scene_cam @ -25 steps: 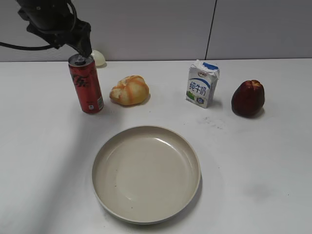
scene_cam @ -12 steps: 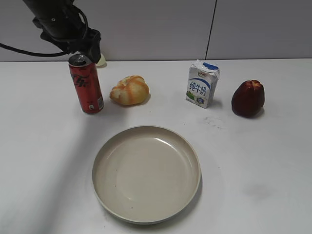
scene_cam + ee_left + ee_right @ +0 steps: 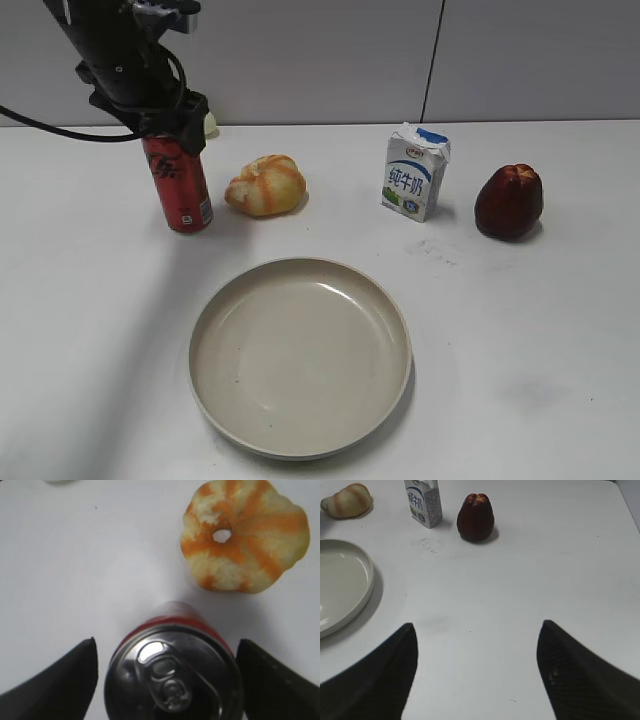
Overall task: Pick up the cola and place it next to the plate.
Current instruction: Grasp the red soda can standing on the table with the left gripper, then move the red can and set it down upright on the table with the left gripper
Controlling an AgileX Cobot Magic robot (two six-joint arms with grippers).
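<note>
Left gripper (image 3: 167,680): hanging over the cola's top at far left, fingers (image 3: 60,680) spread and flanking the can on either side with table showing in the gaps; not pinching it.
Cola (image 3: 178,185): standing upright on the table (image 3: 540,330) at far left, its top hidden by the gripper in the exterior view; silver lid and pull tab filling the lower left wrist view.
Plate (image 3: 300,355): sitting near centre, well apart from the cola.
Bun (image 3: 265,185): lying just right of the cola, not touching it.
Milk carton (image 3: 414,172): standing at far right of centre.
Red fruit (image 3: 508,201): sitting right of the carton.
Right gripper (image 3: 477,675): hovering over bare table at near right, fingers spread wide, holding nothing.
</note>
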